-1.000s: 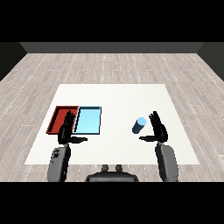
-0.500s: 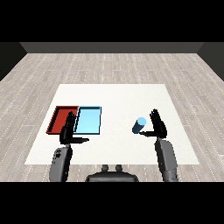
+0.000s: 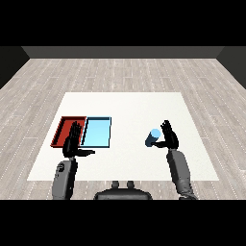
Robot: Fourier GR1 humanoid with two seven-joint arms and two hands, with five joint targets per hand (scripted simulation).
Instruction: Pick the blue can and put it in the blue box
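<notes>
- Right hand (image 3: 169,138) is positioned at the right side of the blue can (image 3: 153,137), palm facing the can, fingers extended upward and only slightly bent. The hand has not closed round the can; it is released, set up for a side grasp.
- Blue can sits on the white table (image 3: 125,103), right of centre and well apart from both trays. It appears tilted, with its pale top turned toward the viewer.
- Contact between the right hand and the can cannot be confirmed; the two are just beside each other or touching.
- Left hand (image 3: 73,142) hangs over the near edge of the red tray (image 3: 62,129), fingers straight, thumb out to the side, grasping nothing. It plays no visible part in the pick.
- Light blue tray (image 3: 97,132) lies directly beside the red tray, on its right, nothing visible inside. This is the target.
- Judgement: the grasp step is in hand; closing round the can is required before any lift, followed by a leftward carry across the table.
</notes>
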